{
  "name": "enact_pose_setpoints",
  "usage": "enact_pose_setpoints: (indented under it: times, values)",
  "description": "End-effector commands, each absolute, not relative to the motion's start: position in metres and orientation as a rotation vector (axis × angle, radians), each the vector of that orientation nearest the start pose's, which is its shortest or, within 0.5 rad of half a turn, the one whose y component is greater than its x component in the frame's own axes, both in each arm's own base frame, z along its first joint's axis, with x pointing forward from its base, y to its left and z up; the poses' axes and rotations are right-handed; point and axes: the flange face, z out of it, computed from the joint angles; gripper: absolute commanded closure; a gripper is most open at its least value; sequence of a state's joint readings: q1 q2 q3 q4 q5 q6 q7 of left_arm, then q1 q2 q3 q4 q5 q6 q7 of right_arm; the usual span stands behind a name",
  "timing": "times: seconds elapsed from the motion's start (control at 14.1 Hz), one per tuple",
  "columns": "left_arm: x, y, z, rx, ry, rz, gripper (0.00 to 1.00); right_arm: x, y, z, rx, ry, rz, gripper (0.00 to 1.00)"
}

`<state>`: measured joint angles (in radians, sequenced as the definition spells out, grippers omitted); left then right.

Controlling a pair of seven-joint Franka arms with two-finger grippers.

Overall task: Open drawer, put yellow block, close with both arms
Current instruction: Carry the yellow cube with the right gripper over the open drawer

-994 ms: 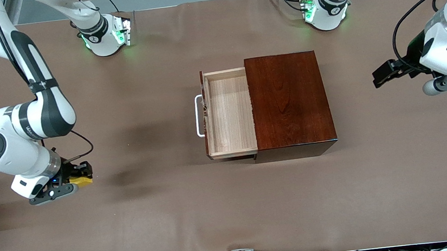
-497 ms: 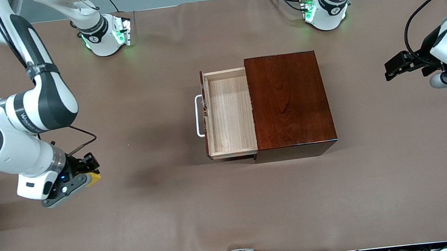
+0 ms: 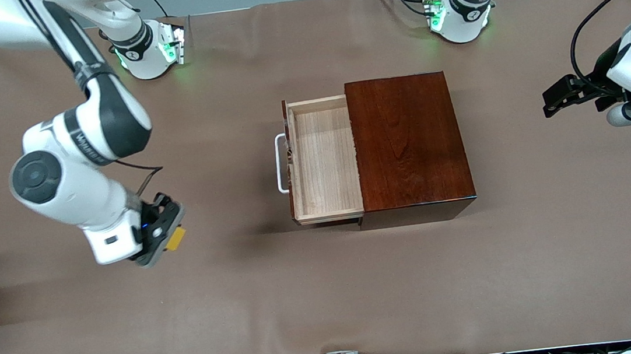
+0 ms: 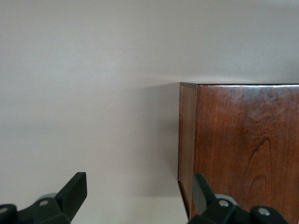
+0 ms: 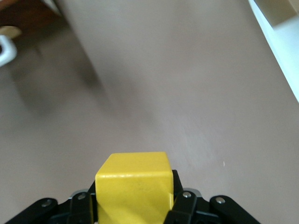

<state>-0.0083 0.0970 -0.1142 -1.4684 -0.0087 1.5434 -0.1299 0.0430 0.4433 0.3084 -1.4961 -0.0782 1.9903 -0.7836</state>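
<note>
no readable text, only blurred white lettering on right arm (image 3: 90,143)

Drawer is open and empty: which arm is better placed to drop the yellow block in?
Right. The right gripper is shut on the yellow block, up over the table by the drawer's handle end. The left gripper hangs open at the wooden box's closed end.

White arms (image 3: 82,137) — dark grey joints, black cables.

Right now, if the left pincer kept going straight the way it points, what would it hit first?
Can't tell whether the dark wooden box or the tabletop. The left pincer, open, is near the box's closed end, with bare table beside it, and depth is hard to judge, so it might reach either first.
</note>
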Motion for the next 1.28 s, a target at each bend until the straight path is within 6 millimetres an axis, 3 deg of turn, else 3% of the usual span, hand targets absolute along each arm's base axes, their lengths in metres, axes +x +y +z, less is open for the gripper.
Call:
enact_pose_setpoints:
  times: [0.0, 0.43, 0.64, 0.99, 1.21]
  values:
    - [0.574, -0.067, 0.616, -3.165, -0.003, 0.016, 0.0, 0.655, 0.226, 0.447, -2.498, -1.855, -0.157, 1.0]
    - [0.582, -0.068, 0.604, -3.167, -0.023, 0.019, 0.0, 0.612, 0.343, 0.467, -2.32, -2.08, -0.221, 1.0]
    - [0.586, -0.066, 0.602, -3.169, -0.031, 0.007, 0.0, 0.579, 0.408, 0.465, -2.206, -2.219, -0.23, 1.0]
    - [0.586, -0.065, 0.601, -3.169, -0.033, 0.009, 0.0, 0.558, 0.487, 0.464, -2.076, -2.268, -0.244, 1.0]
    - [0.586, -0.065, 0.6, -3.168, -0.033, 0.011, 0.0, 0.55, 0.512, 0.434, -2.026, -2.308, -0.195, 1.0]
